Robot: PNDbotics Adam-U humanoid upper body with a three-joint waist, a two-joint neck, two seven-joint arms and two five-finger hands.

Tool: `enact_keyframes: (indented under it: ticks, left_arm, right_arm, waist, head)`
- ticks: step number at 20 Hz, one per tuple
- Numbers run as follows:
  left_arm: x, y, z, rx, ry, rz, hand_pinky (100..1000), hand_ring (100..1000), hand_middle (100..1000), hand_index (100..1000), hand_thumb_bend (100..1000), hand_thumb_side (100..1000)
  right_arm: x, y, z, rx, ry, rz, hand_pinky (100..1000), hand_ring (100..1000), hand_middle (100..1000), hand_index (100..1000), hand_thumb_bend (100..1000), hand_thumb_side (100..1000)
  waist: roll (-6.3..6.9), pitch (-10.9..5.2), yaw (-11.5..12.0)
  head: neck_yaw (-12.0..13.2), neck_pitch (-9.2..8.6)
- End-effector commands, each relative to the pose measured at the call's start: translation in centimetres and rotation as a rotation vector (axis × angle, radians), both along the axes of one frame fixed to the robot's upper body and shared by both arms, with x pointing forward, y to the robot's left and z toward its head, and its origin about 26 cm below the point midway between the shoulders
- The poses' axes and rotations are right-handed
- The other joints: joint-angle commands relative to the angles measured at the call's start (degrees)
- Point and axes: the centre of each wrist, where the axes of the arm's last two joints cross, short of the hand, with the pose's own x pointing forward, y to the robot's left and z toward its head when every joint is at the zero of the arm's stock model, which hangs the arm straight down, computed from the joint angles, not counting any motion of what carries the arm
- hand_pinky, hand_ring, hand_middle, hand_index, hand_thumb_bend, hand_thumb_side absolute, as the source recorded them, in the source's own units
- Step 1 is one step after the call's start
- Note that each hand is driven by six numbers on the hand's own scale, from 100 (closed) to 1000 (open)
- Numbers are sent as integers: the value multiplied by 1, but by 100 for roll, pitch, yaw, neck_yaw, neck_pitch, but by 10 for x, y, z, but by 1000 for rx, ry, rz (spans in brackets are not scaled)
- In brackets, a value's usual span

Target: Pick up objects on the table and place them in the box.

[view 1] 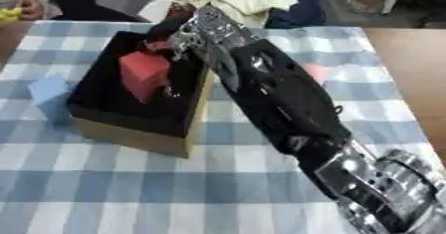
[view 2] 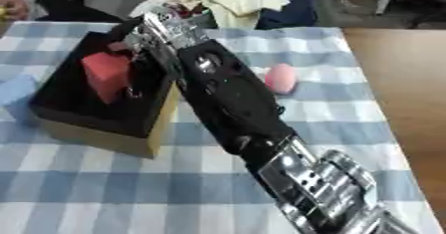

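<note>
Red block [view 1: 144, 73] hung tilted inside the box [view 1: 131, 136], right hand [view 1: 187, 39] above its far side, finger state hidden, likely releasing; blue block [view 1: 50, 92] waited left, pink egg [view 2: 280, 77] right.

Box and blocks on the checked bench

The box [view 1: 131, 133] is tan cardboard with a black inside, open at the top and sitting a bit askew on the blue-and-white cloth. There's a red block [view 1: 144, 73] inside it, held up at the right hand's fingers rather than lying flat. A pale blue block [view 1: 50, 92] sits on the cloth right beside the box's left wall. A pink egg-shaped thing [view 2: 279, 78] lies on the cloth well off to the box's right.
</note>
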Motion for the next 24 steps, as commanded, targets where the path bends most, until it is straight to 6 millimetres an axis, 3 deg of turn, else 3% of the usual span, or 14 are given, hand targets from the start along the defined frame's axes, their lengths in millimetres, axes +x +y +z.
enact_keyframes:
  ticks: [1, 7, 15, 18, 24]
  left_arm:
    - [-2, 0, 8, 16, -28, -5, 464, 682, 620, 796, 100, 818]
    - [-2, 0, 8, 15, -27, -5, 465, 682, 619, 796, 100, 819]
    - [-2, 0, 8, 16, -28, -5, 464, 682, 618, 796, 100, 813]
    - [-2, 0, 8, 15, -27, -4, 465, 681, 618, 796, 100, 812]
    - [-2, 0, 8, 14, -25, -2, 464, 681, 617, 795, 100, 810]
  right_arm:
    - [-4, 6, 7, -18, -57, 19, 925, 940, 874, 842, 101, 532]
    - [-8, 10, 11, -56, -116, 35, 945, 967, 930, 927, 422, 643]
    - [-14, 13, 25, -127, -218, -9, 959, 995, 987, 986, 691, 710]
    - [-12, 13, 25, -154, -246, -37, 958, 995, 985, 991, 703, 709]
    - [-15, 8, 36, -94, -262, -7, 959, 988, 966, 981, 553, 691]
  waist:
    - [50, -100, 18]
    - [51, -109, 17]
    - [42, -125, 1]
    - [43, -130, 4]
    - [47, -134, -31]
  head:
    - [-21, -1]
    - [-17, -15]
    - [-44, -21]
    - [-52, -36]
    - [-41, -33]
